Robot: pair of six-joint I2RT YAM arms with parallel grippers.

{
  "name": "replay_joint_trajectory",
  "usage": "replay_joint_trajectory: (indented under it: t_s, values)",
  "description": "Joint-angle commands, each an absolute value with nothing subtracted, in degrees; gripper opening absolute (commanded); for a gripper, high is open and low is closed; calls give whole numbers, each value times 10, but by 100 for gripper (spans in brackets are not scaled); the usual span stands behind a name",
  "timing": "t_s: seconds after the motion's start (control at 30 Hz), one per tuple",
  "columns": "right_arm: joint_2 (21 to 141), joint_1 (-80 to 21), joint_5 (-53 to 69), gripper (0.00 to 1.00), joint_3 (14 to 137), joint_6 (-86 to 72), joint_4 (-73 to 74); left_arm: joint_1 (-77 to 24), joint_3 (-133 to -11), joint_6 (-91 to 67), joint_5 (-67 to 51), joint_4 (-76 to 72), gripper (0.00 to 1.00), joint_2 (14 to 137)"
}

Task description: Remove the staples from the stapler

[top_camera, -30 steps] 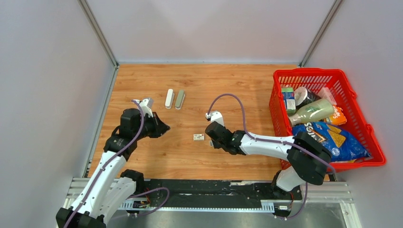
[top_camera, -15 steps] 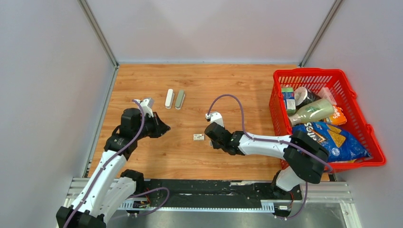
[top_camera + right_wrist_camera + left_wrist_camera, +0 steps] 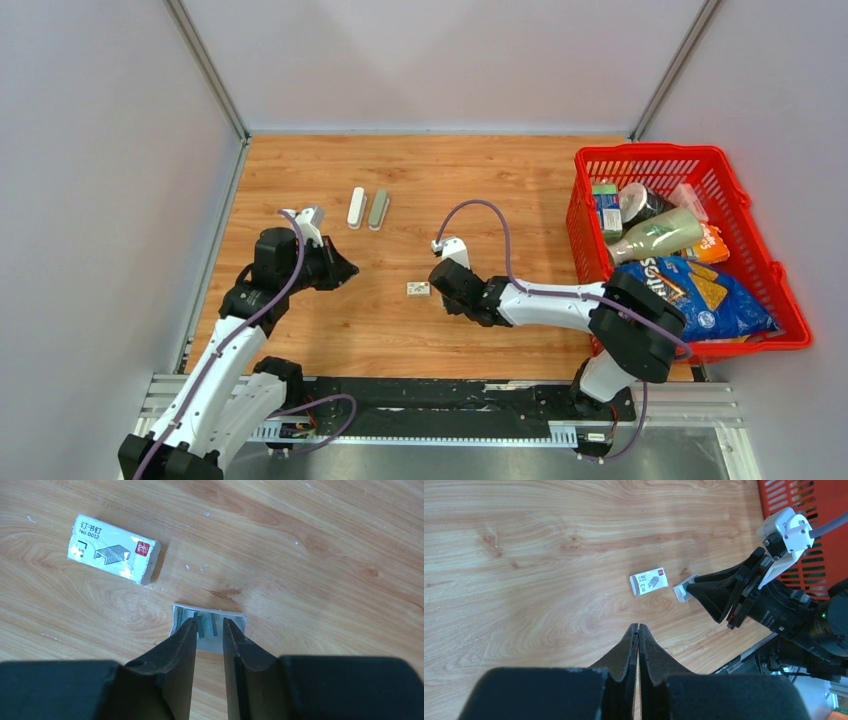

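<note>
Two staplers lie side by side at the back left, one white (image 3: 357, 207) and one grey-green (image 3: 378, 210). Short grey staples (image 3: 204, 625) lie in a small open white tray (image 3: 235, 621) on the wood. My right gripper (image 3: 208, 625) is open by a narrow gap, its tips over the tray with the staples between them; it is also in the top view (image 3: 445, 298) and the left wrist view (image 3: 698, 587). A closed white printed staple box (image 3: 114, 549) lies just left of the tray. My left gripper (image 3: 638, 626) is shut and empty, left of the box (image 3: 649, 582).
A red basket (image 3: 650, 150) full of groceries stands at the right edge. Grey walls enclose the wooden table on three sides. The metal rail with the arm bases (image 3: 440, 400) runs along the near edge.
My right gripper has lowered slightly toward the tray. The left arm and the staplers have not moved.
</note>
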State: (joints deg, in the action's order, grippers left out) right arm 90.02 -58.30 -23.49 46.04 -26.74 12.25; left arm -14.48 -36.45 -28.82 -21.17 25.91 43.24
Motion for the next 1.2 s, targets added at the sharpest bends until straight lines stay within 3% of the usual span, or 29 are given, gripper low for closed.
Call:
replay_joint_trajectory:
  t_s: [0.0,0.47,0.73,0.9,1.17]
  values:
    - [898,-580,-247,31,461,-282,98,-141,-372,-279,-224,242,7,432]
    - [829,-580,-286,43,462,-273,129,-141,-360,-282,-239,223,8,447]
    - [762,-561,-317,57,455,-329,187,-142,-333,-289,-263,185,15,470]
    - [787,-534,-314,51,502,-318,282,-154,-335,-281,-270,183,19,507]
    - [808,-519,-258,45,476,-323,254,-215,-342,-277,-209,164,20,599]
